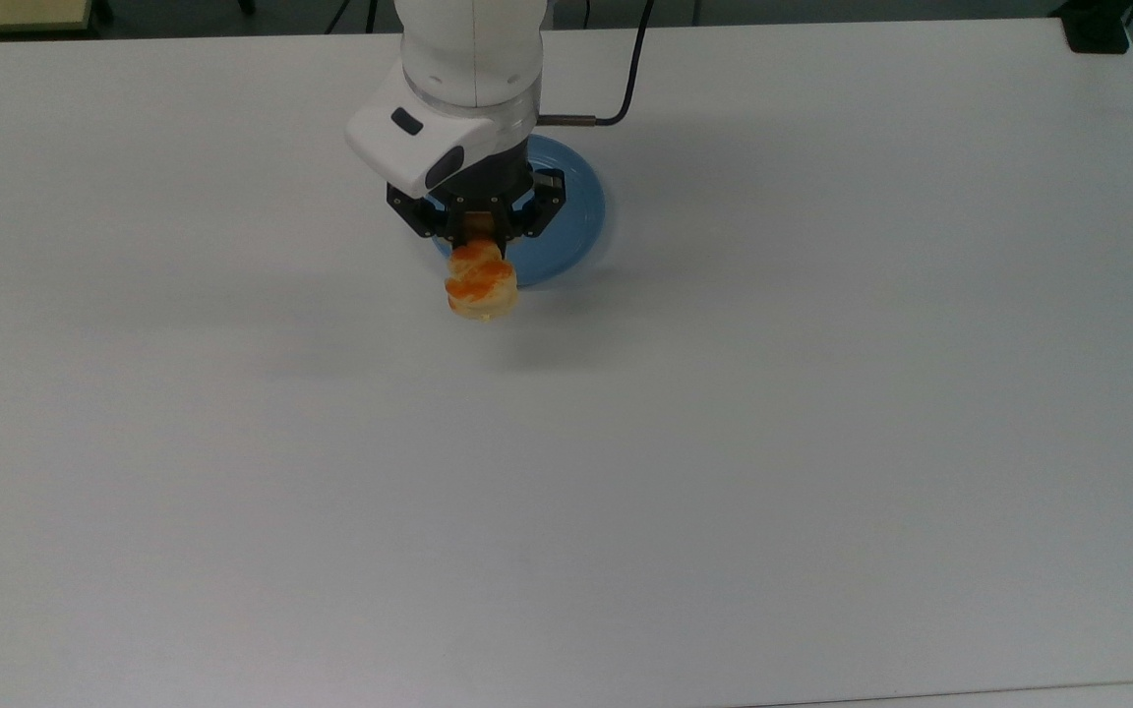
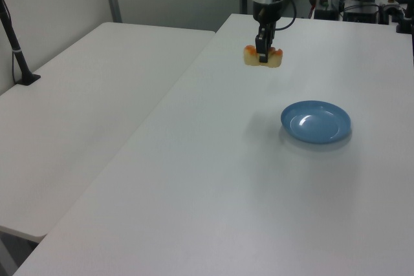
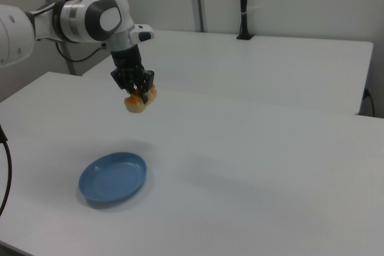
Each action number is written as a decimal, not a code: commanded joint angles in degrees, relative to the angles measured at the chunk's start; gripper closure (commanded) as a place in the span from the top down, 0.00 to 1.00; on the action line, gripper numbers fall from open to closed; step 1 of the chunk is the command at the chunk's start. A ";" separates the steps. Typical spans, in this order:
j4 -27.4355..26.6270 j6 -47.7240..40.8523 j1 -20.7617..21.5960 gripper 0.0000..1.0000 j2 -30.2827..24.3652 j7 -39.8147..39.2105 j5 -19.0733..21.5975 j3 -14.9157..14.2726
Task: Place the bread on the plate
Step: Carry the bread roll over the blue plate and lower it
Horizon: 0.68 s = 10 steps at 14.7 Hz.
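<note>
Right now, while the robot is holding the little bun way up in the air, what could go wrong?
The claw pinches the small pale-yellow bread with orange-brown glazed bumps only around its middle, high above the white table. The bread could slip or tear and fall. In the left and right views the round blue plate is off to one side, not underneath, so letting go now would probably miss it.

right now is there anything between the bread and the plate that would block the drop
Nothing visible does. The gripper holds the bread in the air above the white table, and the blue plate lies bare on the table with nothing around it. In the right view the space between bread and plate is open air.
</note>
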 commanded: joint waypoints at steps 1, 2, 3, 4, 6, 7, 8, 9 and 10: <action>-13.04 1.21 0.77 0.34 -8.32 -0.13 -0.04 -0.06; -16.20 2.60 1.12 0.34 -10.25 -0.13 -0.04 0.38; -22.58 6.01 1.90 0.34 -13.92 -0.13 -0.04 0.64; -29.17 9.35 2.52 0.34 -17.88 -0.05 -0.04 0.73; -35.54 11.40 4.19 0.34 -21.68 0.30 -0.04 0.73; -37.83 11.84 4.63 0.34 -22.65 0.48 -0.04 0.73; -39.50 12.37 5.51 0.34 -23.27 0.66 -0.04 0.73; -42.04 14.11 6.04 0.34 -23.80 0.75 -0.04 0.73; -43.90 15.96 6.04 0.34 -23.72 0.75 -0.04 0.73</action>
